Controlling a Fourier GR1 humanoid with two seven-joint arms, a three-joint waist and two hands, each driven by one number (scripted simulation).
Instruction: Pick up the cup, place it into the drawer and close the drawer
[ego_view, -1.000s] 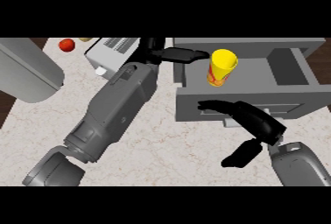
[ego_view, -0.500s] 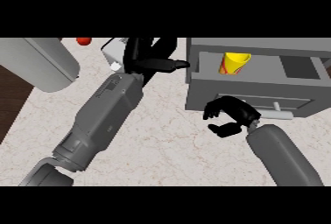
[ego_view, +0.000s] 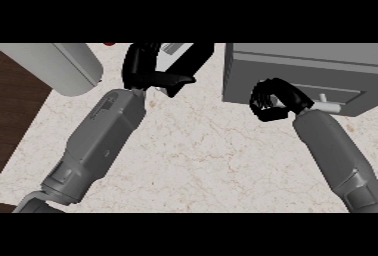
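The grey drawer unit (ego_view: 303, 65) stands at the upper right of the head view, its drawer front (ego_view: 332, 95) flush with the cabinet. The yellow cup is hidden from sight. My right hand (ego_view: 272, 101) has its fingers curled and rests against the left part of the drawer front, beside the small pale handle (ego_view: 327, 106), holding nothing. My left hand (ego_view: 151, 70) is up at the top centre, left of the drawer unit, fingers relaxed and thumb sticking out to the right, with nothing in it.
A large rounded grey appliance (ego_view: 63, 65) lies at the upper left. A white object (ego_view: 174, 48) and a small red thing (ego_view: 109, 44) peek out behind my left hand. The marble counter (ego_view: 199, 160) ends at the left, over dark wood floor (ego_view: 16, 110).
The drawer has slid in and now stands shut, hiding the yellow cup. My right hand followed its front inward with curled fingers. My left hand drew back left from the drawer.
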